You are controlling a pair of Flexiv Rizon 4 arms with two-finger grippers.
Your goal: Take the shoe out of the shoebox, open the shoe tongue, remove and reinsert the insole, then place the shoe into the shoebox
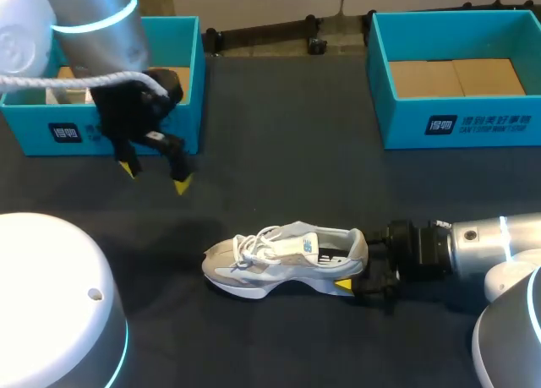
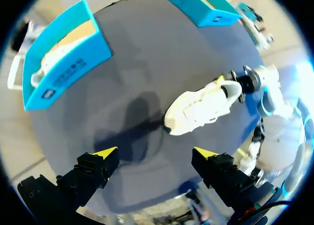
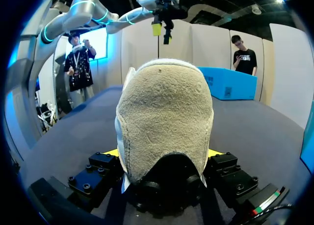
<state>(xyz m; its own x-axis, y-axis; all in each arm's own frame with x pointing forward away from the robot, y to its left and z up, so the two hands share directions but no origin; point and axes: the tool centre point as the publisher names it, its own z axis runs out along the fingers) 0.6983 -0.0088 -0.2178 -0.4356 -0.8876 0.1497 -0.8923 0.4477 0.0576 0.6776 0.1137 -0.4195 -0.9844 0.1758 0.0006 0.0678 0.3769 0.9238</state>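
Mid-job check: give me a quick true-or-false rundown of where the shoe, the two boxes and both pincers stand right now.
1. The shoe lies on the table, outside both boxes. True.
2. The right pincer holds the shoe by its toe. False: it is shut on the heel, one finger on each side.
3. The left pincer is open and holds nothing. True.
4. The left pincer touches the shoe's laces. False: it hangs well apart from the shoe, above the table in front of the left box.
5. A shoe sits in the right box. False: only its brown cardboard floor shows.
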